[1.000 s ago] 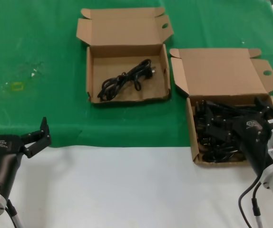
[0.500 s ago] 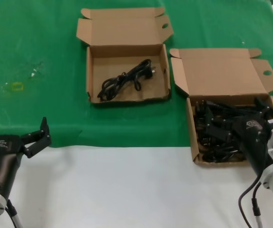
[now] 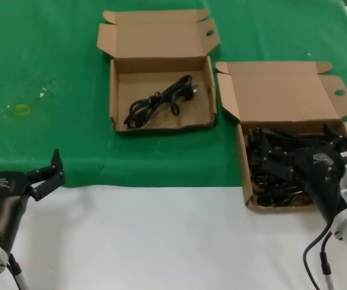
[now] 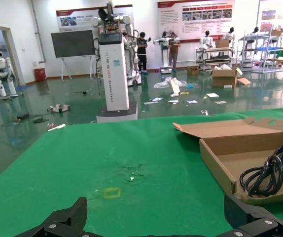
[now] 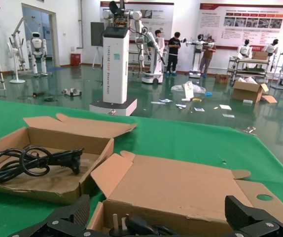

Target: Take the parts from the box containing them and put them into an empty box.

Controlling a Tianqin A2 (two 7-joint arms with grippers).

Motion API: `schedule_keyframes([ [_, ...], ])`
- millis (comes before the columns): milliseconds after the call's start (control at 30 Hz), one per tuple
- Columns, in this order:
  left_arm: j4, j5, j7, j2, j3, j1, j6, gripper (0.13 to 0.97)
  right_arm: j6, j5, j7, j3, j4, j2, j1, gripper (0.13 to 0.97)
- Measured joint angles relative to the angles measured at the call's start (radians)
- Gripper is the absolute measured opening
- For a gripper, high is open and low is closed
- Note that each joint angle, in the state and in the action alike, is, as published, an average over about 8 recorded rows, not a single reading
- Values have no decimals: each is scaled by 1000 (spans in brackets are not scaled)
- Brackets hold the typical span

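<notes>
The parts are black power cords. Several lie piled in the right cardboard box, whose lid stands open. One plug with bare prongs shows just inside its far wall. My right gripper hangs open over this pile, fingers spread wide, gripping nothing; in its own wrist view the right gripper frames the box. The other box farther left holds a single looped cord, also seen as the cord. My left gripper waits open at the near left over the table edge.
A green cloth covers the far part of the table and a white surface the near part. A small yellow mark lies on the cloth at the left. Both box lids lie folded back at the far side.
</notes>
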Motion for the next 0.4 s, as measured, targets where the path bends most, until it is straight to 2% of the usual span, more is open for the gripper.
schedule_keyframes([
  [400,0,0,0,0,0,0,0,966,0,0,0,0,0,0,0,966],
])
